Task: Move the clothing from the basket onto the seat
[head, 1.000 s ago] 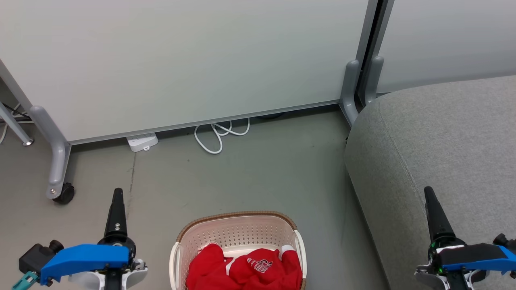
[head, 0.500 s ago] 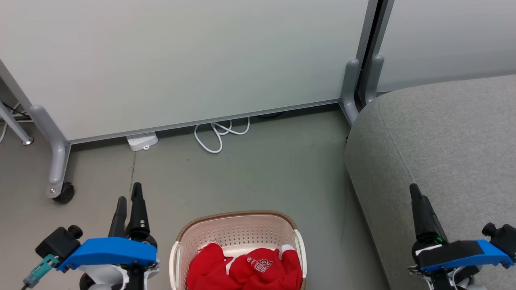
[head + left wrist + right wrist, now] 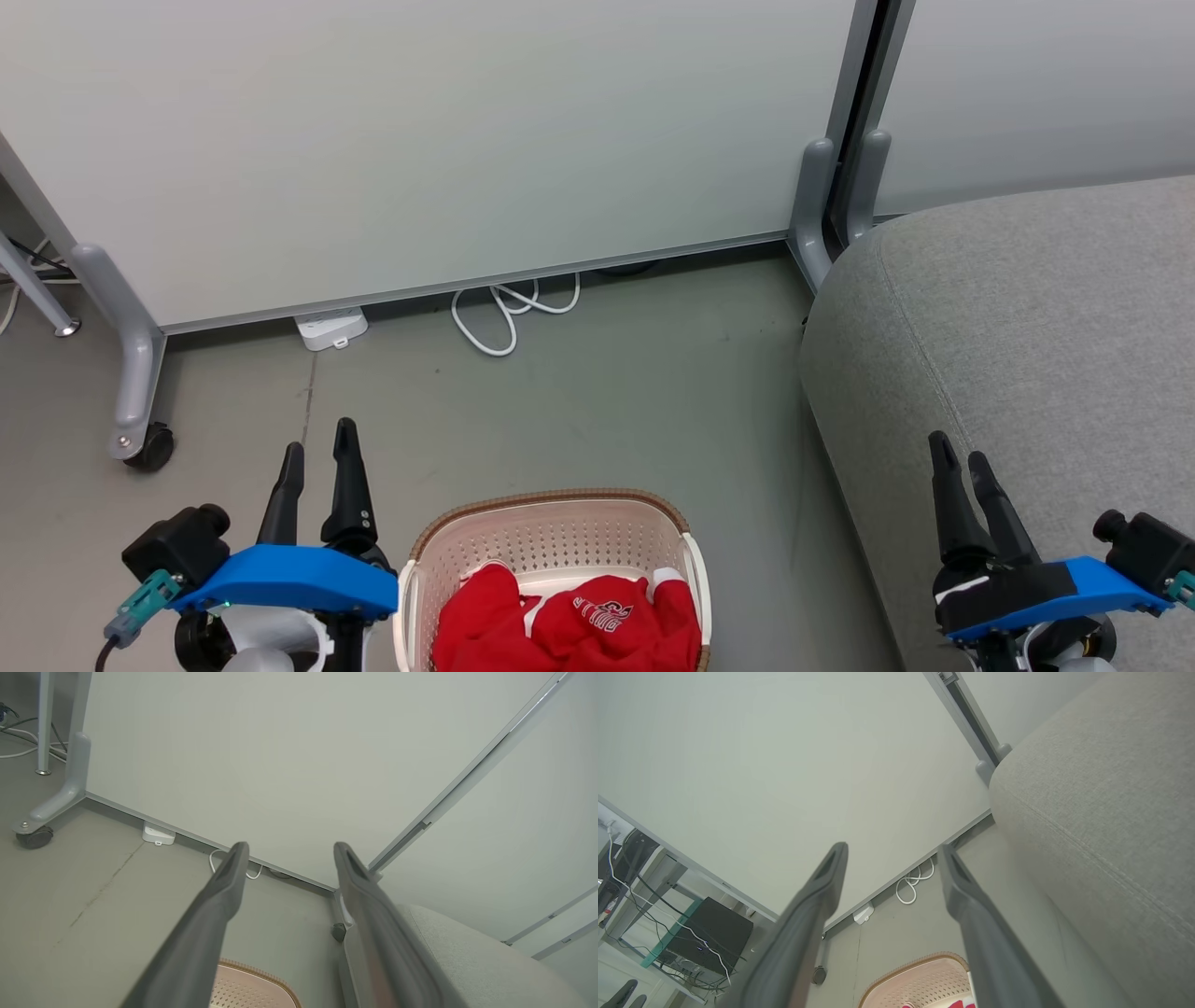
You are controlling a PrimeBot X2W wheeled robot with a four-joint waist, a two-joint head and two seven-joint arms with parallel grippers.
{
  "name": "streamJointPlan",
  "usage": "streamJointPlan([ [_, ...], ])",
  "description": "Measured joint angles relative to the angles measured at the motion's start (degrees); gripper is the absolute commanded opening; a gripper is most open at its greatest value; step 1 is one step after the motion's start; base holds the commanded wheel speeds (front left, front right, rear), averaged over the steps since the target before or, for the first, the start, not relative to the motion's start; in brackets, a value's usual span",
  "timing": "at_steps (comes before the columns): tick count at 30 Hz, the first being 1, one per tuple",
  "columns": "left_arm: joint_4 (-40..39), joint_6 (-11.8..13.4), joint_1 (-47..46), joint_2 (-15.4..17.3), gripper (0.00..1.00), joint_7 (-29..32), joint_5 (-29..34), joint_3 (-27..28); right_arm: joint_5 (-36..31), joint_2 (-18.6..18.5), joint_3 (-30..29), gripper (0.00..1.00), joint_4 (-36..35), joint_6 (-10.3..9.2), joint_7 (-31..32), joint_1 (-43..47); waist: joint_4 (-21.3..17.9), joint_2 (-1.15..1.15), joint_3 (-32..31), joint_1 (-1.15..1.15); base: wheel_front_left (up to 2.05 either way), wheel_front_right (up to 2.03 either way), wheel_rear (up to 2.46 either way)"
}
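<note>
— Lying bunched in the basket [image 3: 551, 546], the clothing [image 3: 569, 621] is sitting left of the seat [image 3: 1027, 317].
— Left gripper [image 3: 320, 439] is hovering beside the basket, right gripper [image 3: 956, 448] over the seat's edge, both with fingers [image 3: 350, 476] spread, empty.

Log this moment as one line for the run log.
stage: pre-grasp | left gripper: open, empty, left of basket | right gripper: open, empty, near seat | clothing: in basket
</note>
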Motion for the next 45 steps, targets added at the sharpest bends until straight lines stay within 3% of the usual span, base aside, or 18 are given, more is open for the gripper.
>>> streamJointPlan([
  [26,0.5,1.3,-0.8,0.8,1.0,-3.9,16.2,-4.7,-17.1,-0.1,1.1,1.0,0.4,0.01,-4.0,-0.2,0.6,0.0,-0.2,0.0,0.0,0.0,0.0],
  [45,1.3,-0.3,-0.9,0.8,1.0,-6.3,25.3,-5.4,-26.7,-0.1,1.8,1.0,0.6,0.02,-6.4,-0.6,1.0,0.0,-0.1,0.0,0.0,0.0,0.0],
])
